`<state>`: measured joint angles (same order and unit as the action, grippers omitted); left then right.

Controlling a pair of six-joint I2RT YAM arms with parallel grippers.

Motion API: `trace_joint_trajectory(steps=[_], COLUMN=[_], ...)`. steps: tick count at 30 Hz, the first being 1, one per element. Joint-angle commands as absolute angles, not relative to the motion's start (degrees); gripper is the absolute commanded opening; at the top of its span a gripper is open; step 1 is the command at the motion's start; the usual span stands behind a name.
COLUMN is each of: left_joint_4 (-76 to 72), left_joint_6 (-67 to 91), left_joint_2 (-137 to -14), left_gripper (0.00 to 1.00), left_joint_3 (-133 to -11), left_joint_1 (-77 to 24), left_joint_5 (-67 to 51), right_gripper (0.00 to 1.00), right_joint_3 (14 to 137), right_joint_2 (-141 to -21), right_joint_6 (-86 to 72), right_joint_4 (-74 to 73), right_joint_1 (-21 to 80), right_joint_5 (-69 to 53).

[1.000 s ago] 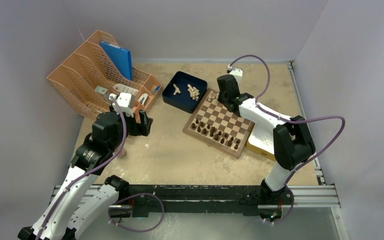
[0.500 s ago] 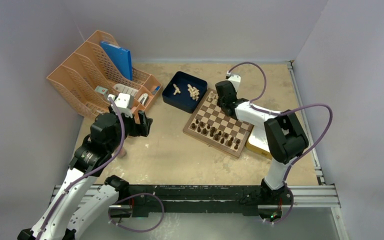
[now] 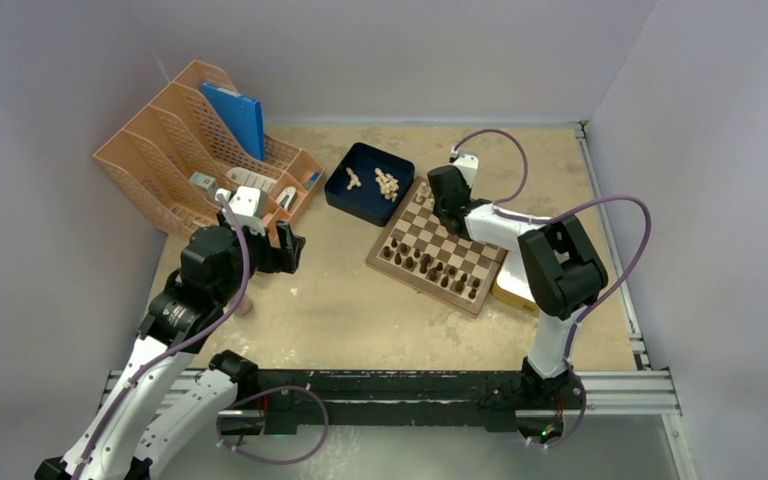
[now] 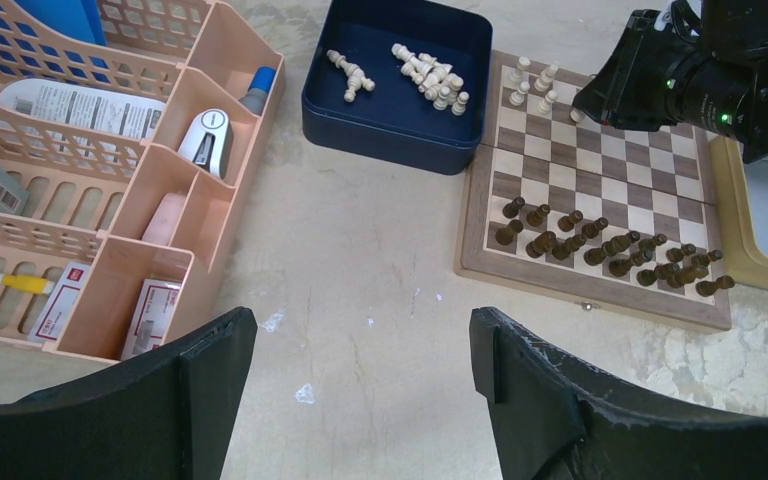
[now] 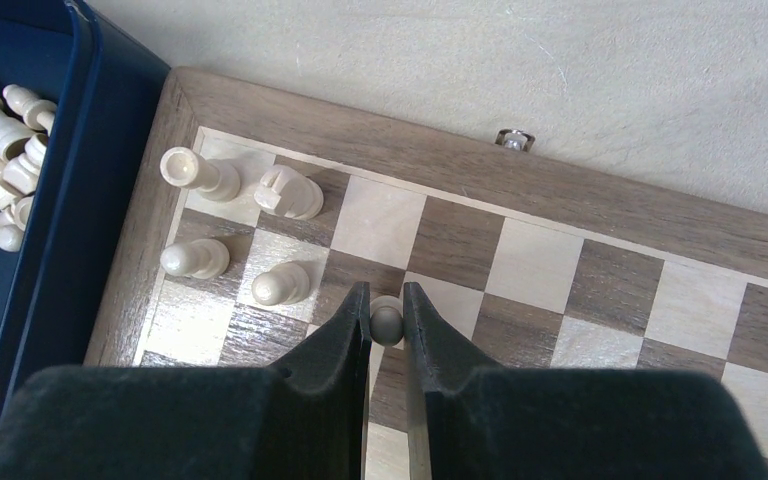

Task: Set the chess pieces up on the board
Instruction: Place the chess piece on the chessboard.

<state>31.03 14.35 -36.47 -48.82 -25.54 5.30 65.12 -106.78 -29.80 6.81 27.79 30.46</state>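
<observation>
The board [image 3: 415,285] lies right of centre, with dark brown pieces [image 3: 430,268] filling its two near rows. Several cream chess pieces [image 5: 280,285] stand at its far left corner [image 4: 532,85]. More of them lie loose in the dark blue tray [image 3: 387,183] [image 4: 430,75]. My right gripper [image 5: 387,305] is shut on a cream pawn [image 5: 387,322], just right of the standing cream pieces. The pawn's foot is hidden, so I cannot tell whether it touches the board. From above, my right gripper [image 3: 440,208] covers squares just right of that corner. My left gripper [image 4: 360,325] hangs open over bare table [image 3: 290,248], holding nothing.
The dark blue tray [image 3: 345,190] touches the board's far left corner. A peach desk organiser [image 3: 200,150] holding a stapler and stationery stands at the far left. A yellowish tray [image 3: 515,290] shows beside the board's right side. A small latch [image 5: 513,140] sticks out of the board's far rim.
My right arm has lowered its gripper near the board's far left corner, still shut on the pawn. The left arm has barely moved.
</observation>
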Motion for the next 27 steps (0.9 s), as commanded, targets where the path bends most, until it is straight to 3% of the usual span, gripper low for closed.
trace_joint_trajectory(steps=[1,27], left_joint_4=[29.3,29.4], left_joint_6=[14.4,14.4], left_joint_2=[-36.2,-36.0], left_gripper=[0.78,0.78], left_joint_3=[-48.5,-48.5], left_joint_1=[-25.5,-25.5], left_joint_5=[5.0,5.3], right_gripper=[0.16,0.18], right_joint_3=[66.4,68.9], right_joint_2=[-106.4,-108.5], right_joint_6=[-30.7,-30.4], right_joint_4=[8.7,7.9], right_joint_1=[27.9,28.0], right_joint_5=[31.3,29.1])
